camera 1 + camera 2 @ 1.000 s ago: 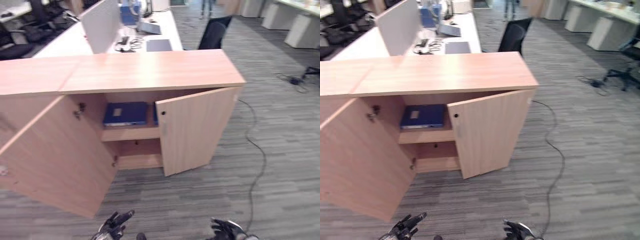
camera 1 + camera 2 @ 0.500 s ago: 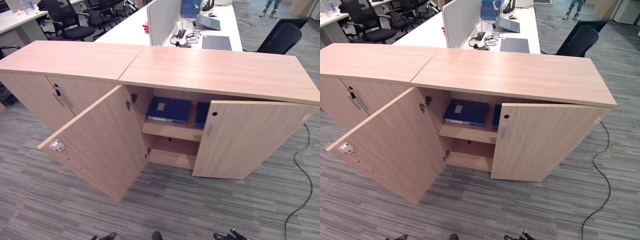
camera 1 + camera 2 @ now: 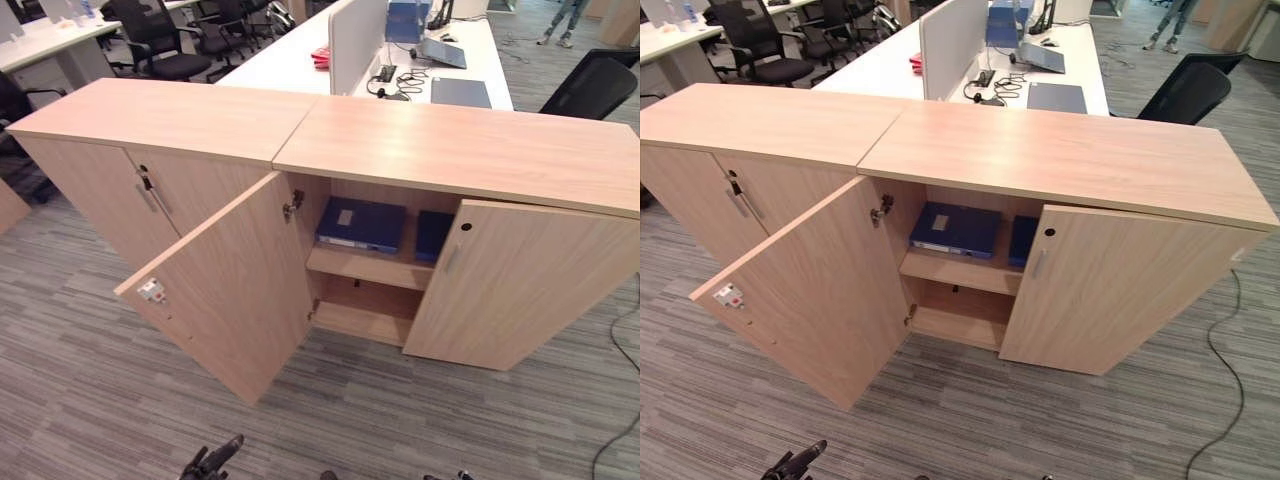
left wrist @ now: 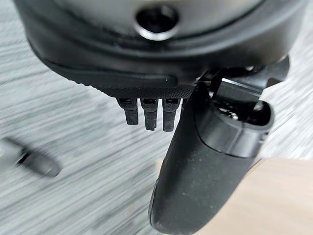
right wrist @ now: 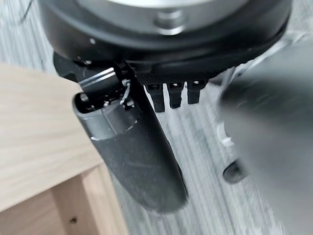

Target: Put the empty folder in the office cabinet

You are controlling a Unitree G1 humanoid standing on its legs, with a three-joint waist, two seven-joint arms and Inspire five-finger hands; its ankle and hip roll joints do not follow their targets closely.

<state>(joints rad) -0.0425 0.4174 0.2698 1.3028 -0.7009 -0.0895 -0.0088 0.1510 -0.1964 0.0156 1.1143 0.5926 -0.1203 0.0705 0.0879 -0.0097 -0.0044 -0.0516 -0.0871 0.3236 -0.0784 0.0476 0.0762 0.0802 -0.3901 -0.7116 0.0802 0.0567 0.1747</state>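
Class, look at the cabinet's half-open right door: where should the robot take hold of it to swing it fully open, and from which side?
Probably by the free vertical edge of the right door, near its small dark knob, coming from the front. That edge stands out from the cabinet, opposite the hinges, beside the gap showing the blue folder. The left hand hangs low.

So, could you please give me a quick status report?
Left hand open, empty. Right hand open, empty. Blue folder flat on cabinet upper shelf. Left door wide open, right door ajar.
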